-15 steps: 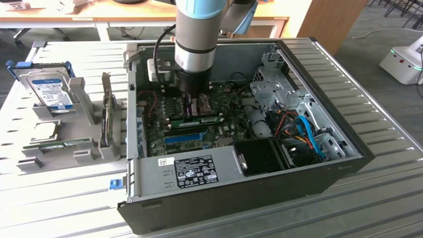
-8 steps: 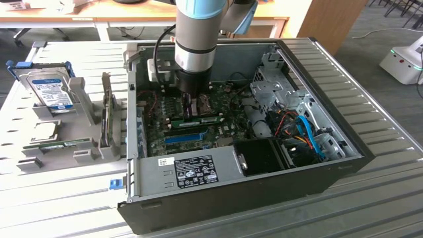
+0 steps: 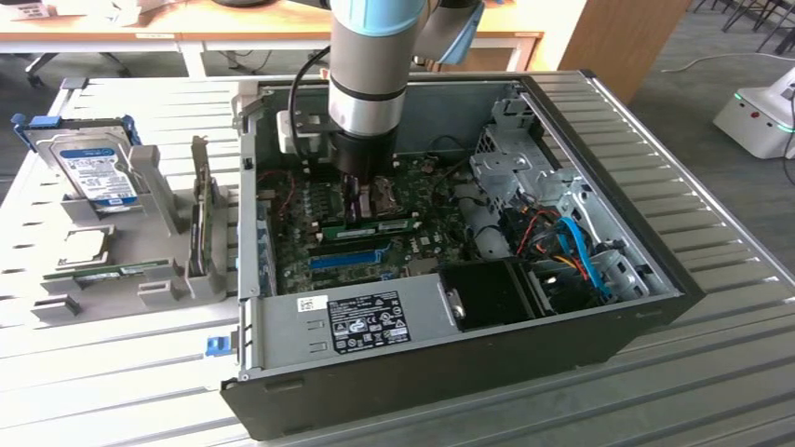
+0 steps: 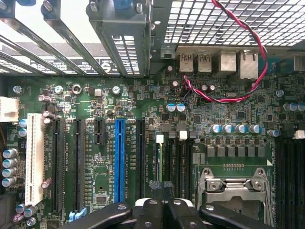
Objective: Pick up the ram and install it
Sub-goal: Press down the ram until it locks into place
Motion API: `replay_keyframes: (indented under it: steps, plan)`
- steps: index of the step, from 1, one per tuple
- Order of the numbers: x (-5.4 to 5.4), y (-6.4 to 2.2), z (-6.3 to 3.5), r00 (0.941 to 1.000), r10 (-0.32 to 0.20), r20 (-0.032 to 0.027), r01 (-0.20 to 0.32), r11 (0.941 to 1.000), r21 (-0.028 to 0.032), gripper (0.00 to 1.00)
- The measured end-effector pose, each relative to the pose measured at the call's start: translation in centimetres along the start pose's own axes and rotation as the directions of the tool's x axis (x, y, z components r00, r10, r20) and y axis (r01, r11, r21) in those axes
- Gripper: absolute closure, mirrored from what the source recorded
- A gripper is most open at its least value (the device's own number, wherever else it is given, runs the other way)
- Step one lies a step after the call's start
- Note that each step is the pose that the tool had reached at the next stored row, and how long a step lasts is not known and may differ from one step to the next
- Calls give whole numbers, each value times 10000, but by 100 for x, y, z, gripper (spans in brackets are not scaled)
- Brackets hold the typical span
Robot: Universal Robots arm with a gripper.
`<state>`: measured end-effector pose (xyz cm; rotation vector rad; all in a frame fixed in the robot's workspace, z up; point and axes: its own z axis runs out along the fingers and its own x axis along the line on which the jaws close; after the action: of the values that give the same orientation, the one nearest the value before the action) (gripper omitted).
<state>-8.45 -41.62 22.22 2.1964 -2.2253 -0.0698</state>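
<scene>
I have the gripper down inside the open case, jaws fully closed just above the memory slots beside the CPU socket. I cannot tell whether it pinches anything. One ram sits upright on the board next to the gripper, seemingly in a slot; a second stick lies on the tray outside. I judge the job at the seating stage.

No wording can be made out anywhere. Print is carried by a white label on the computer case's metal panel and by the hard drive's sticker, but neither is legible.
</scene>
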Motion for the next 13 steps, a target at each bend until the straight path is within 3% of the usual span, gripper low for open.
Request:
replay_keyframes:
  steps: [13]
  plan:
    - [-3,-2,-9,10000,-1,16,1,10000,14,89]
